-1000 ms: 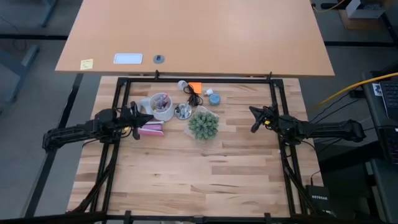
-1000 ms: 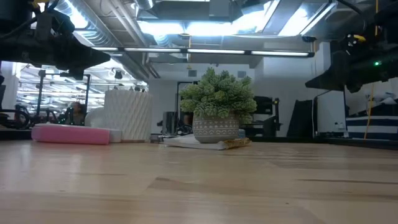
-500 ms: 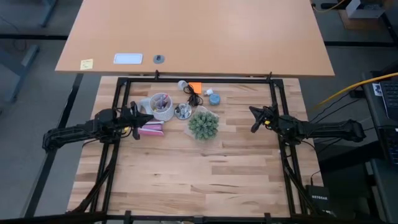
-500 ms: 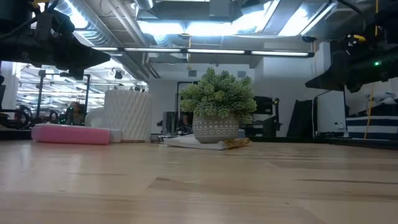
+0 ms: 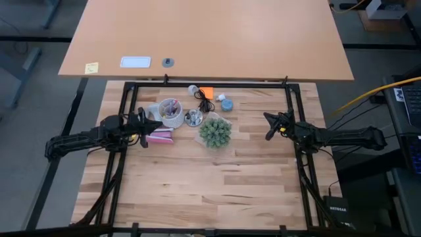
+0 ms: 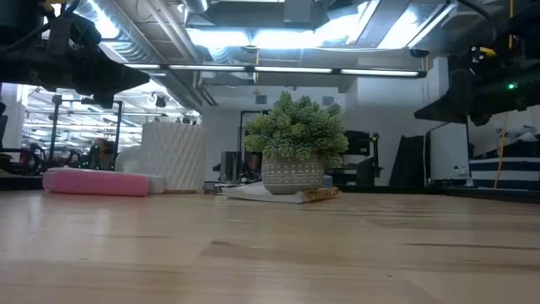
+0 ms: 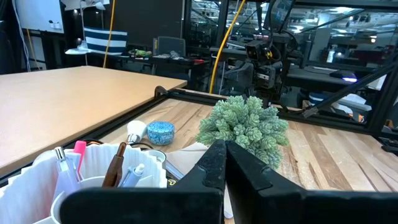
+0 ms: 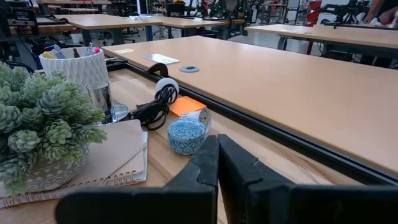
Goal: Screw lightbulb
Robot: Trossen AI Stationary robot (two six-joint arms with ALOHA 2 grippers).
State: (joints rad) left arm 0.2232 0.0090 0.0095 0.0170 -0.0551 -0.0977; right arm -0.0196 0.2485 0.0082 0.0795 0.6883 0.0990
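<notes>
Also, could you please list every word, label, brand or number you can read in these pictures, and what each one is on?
"NETGEAR": on the small black box on the floor, high view.
Yellow sticky note on the far tan table: no writing readable.
White card beside it: nothing readable.
Nothing else carries legible text.

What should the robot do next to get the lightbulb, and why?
Probably open the left gripper and start reaching toward the lightbulb. Both grippers are shut and hold nothing, the right gripper too. The lightbulb lies untouched near the table's back edge, beyond the cup, and sits beside the blue jar.
</notes>
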